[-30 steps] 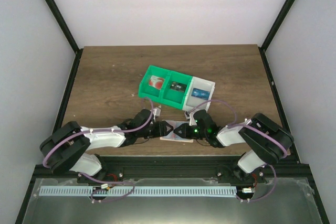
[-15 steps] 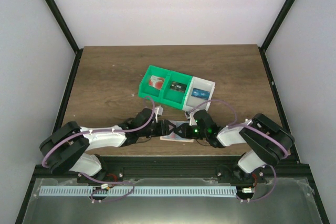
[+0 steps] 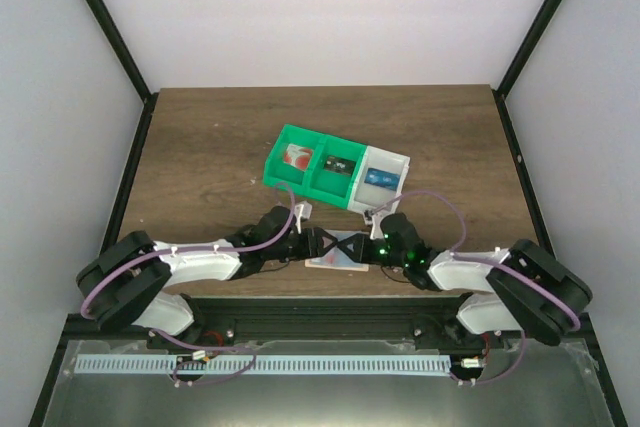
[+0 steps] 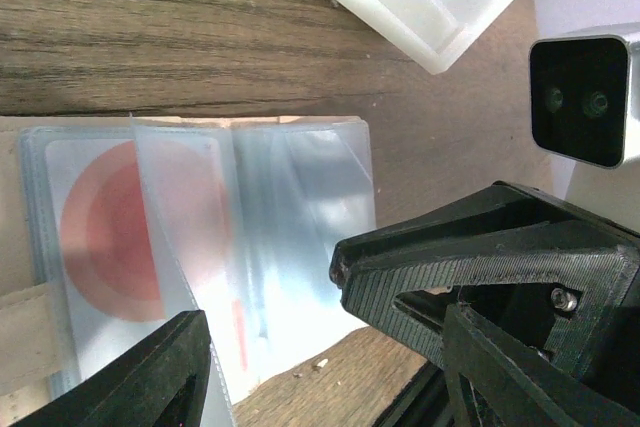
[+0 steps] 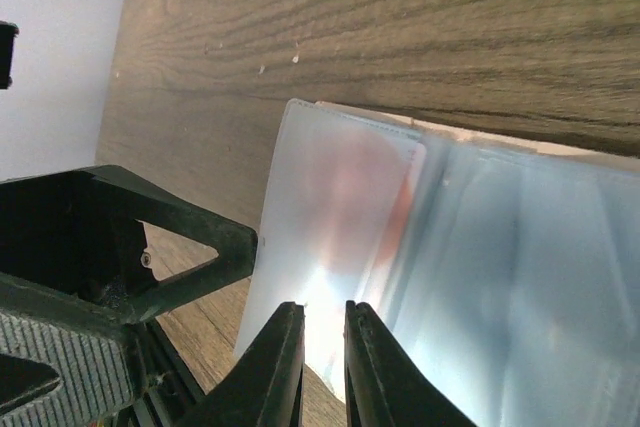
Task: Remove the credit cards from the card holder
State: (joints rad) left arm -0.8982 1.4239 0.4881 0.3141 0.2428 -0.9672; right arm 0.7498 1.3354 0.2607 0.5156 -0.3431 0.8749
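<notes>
The card holder is seen laid open just in front of the row of bins. One clear sleeve stands free of the nearly closed fingers of the right gripper, while the left gripper is held wide open at the holder's other side.

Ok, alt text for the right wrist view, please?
The right pincer, fingers almost together, is empty, just in front of a clear sleeve of the open card holder, a reddish card showing through it. The holder lies on a wooden table; the left pincer's black finger stands close at the left.
</notes>
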